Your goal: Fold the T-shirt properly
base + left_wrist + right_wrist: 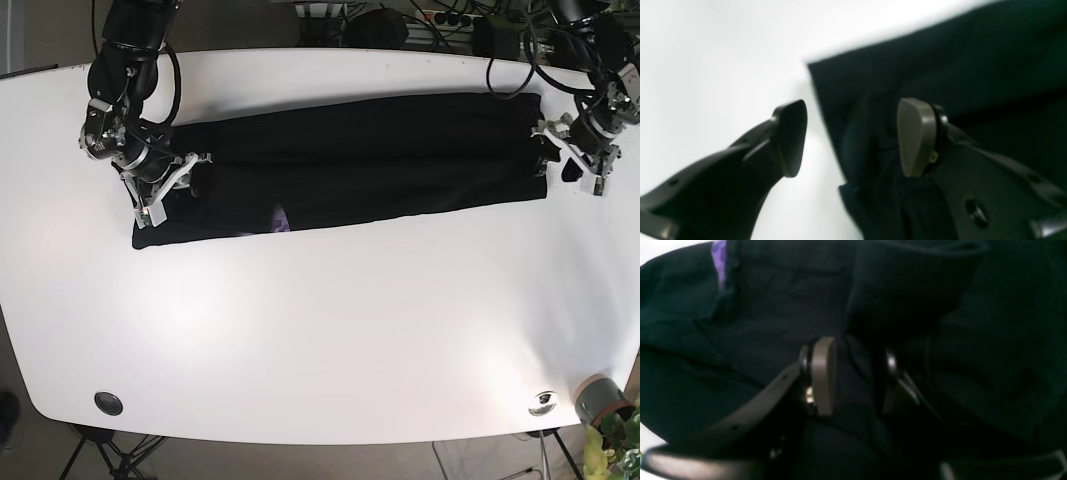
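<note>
Two end effectors flank the soft, limp T-shirt (360,160): right end effector (853,376) clenched on fabric at nine o'clock, left end effector (851,136) released at three o'clock.

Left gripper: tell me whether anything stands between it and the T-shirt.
Nothing visible does. The left gripper is open at the end of the T-shirt, one pad over the bare white table, the other over the dark cloth, and no other thing lies between.

T-shirt (360,155): 1 | table (320,320): 1 | arms: 2 | grommets: 2 | plant pot: 1
</note>
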